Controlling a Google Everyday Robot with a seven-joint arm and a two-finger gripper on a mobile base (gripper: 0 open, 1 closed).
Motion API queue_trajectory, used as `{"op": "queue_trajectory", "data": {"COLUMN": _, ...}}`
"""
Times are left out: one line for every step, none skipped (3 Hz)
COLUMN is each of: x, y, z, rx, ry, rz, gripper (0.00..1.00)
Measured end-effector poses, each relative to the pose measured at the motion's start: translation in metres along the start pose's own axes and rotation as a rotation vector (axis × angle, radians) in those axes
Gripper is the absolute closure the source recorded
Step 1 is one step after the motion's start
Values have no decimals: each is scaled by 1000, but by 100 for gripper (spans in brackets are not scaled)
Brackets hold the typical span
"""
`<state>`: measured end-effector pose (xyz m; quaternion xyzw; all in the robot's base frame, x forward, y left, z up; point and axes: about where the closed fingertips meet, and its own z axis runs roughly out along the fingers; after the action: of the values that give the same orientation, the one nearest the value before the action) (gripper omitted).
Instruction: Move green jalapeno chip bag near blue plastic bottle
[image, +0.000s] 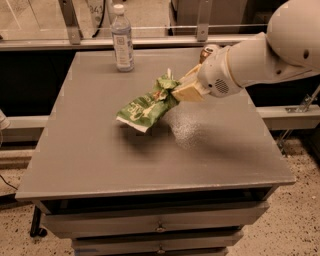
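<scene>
The green jalapeno chip bag (148, 105) hangs in the air above the middle of the grey table (95, 150), tilted with its lower end to the left. My gripper (181, 89) is shut on the bag's upper right end and holds it clear of the tabletop. The blue plastic bottle (122, 39), clear with a white cap and pale label, stands upright at the table's far left edge, apart from the bag and behind it to the left.
A tan-orange drink can (208, 51) stands at the far right of the table, mostly hidden behind my white arm (255, 55). A metal rail and glass partition run behind the table. Drawers sit under the tabletop at the front.
</scene>
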<state>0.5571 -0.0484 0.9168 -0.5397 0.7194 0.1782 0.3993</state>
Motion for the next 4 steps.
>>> {"op": "queue_trajectory", "data": {"x": -3, "y": -2, "z": 3, "rx": -1, "ry": -7, "rz": -7, "gripper": 100}}
{"op": "queue_trajectory", "data": {"x": -10, "y": -27, "z": 22, "rx": 5, "ry": -16, "rz": -43, "gripper": 100}}
{"op": "queue_trajectory", "data": {"x": -22, "y": -66, "z": 53, "rx": 18, "ry": -39, "rz": -83, "gripper": 100}}
{"op": "queue_trajectory", "data": {"x": -27, "y": -100, "z": 78, "rx": 29, "ry": -31, "rz": -116, "gripper": 100}}
